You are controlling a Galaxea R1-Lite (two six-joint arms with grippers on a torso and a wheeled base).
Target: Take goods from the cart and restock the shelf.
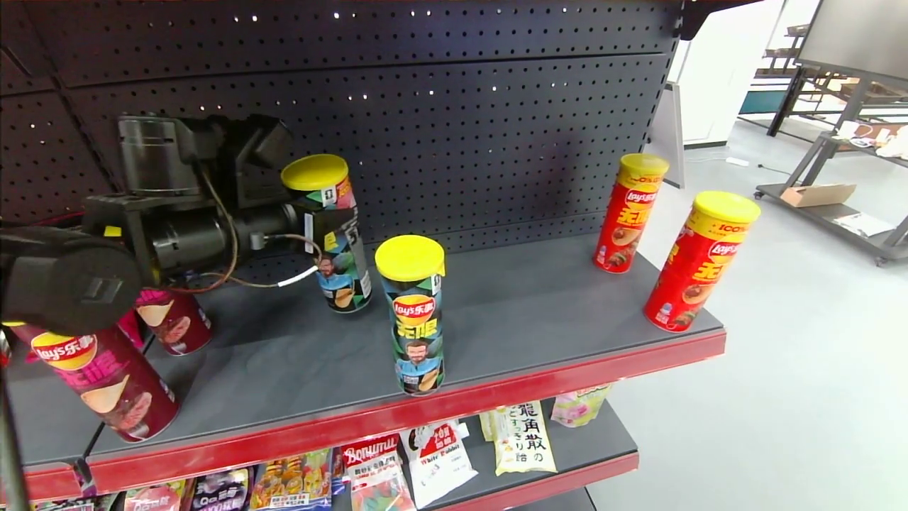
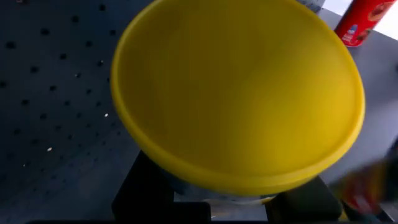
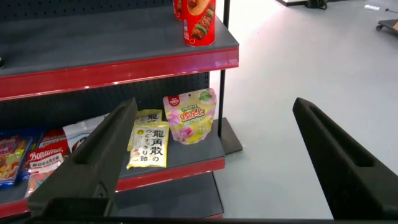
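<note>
The dark can (image 1: 345, 280) was held left of centre in the head view, in the air above the shelf (image 1: 539, 319), yellow lid (image 2: 239, 99) on top. The left gripper (image 1: 316, 227) was clamped around its middle. A second can (image 1: 417, 319) stood lower centre by the front edge, two red cans (image 1: 630, 213) at right, maroon cans (image 1: 106, 383) at lower left. The right gripper (image 3: 214, 109) was spread wide and empty, before bags (image 3: 189, 115) on the lower shelf (image 3: 180, 165).
</note>
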